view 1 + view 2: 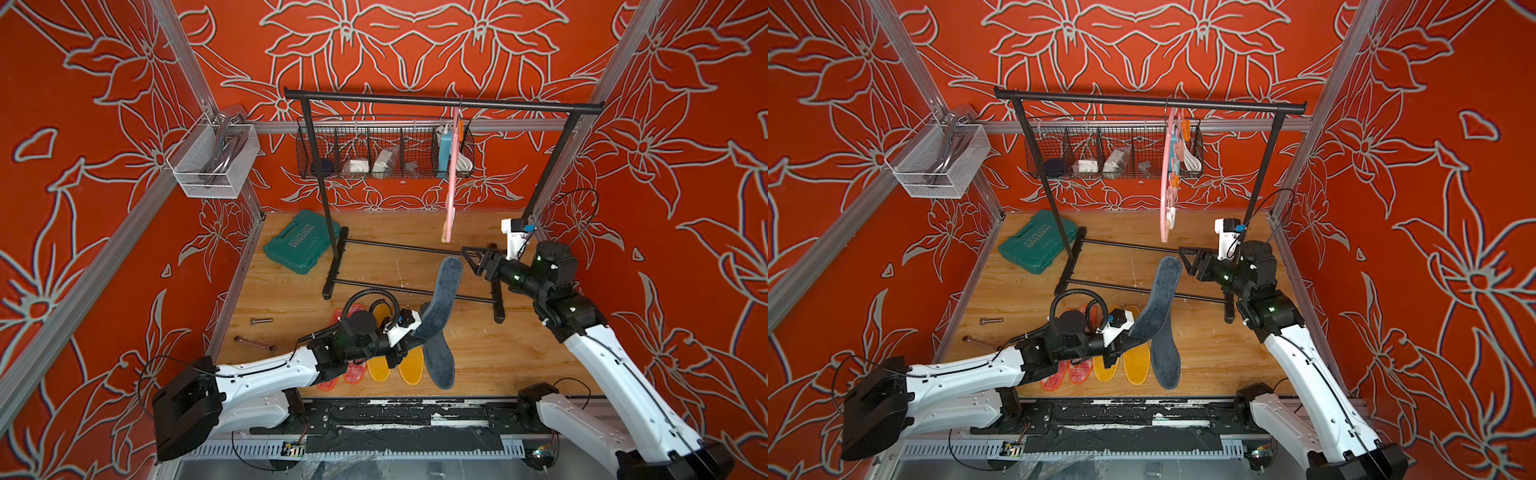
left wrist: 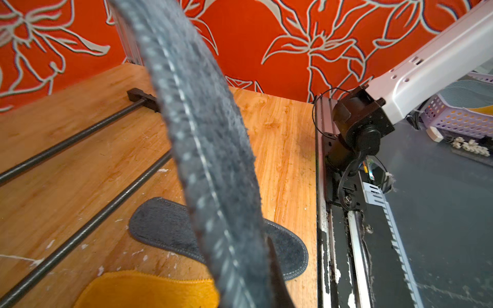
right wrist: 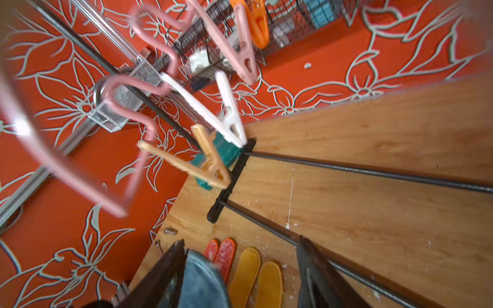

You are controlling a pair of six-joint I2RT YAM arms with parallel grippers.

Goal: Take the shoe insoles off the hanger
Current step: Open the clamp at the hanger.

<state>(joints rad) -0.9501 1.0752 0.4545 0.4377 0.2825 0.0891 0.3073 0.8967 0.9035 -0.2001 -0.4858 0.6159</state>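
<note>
My left gripper (image 1: 409,336) is shut on the heel end of a dark grey shoe insole (image 1: 446,286), which stands tilted up over the table. In the left wrist view that insole (image 2: 202,133) fills the middle. Its toe end is near my right gripper (image 1: 468,258), whose jaws stand wide open; the toe (image 3: 202,280) touches neither finger and is not clamped. A second grey insole (image 1: 441,365), two yellow ones (image 1: 395,365) and two red ones (image 1: 353,372) lie flat in a row near the front edge. The pink hanger (image 1: 453,178) hangs from the rack with bare pegs (image 3: 226,117).
The black garment rack (image 1: 415,102) stands mid-table, its base bars (image 1: 395,286) under the held insole. A green tool case (image 1: 301,241) lies back left. A bolt (image 1: 261,321) and a wrench (image 1: 253,343) lie at the left edge. A wire basket (image 1: 382,153) hangs on the back wall.
</note>
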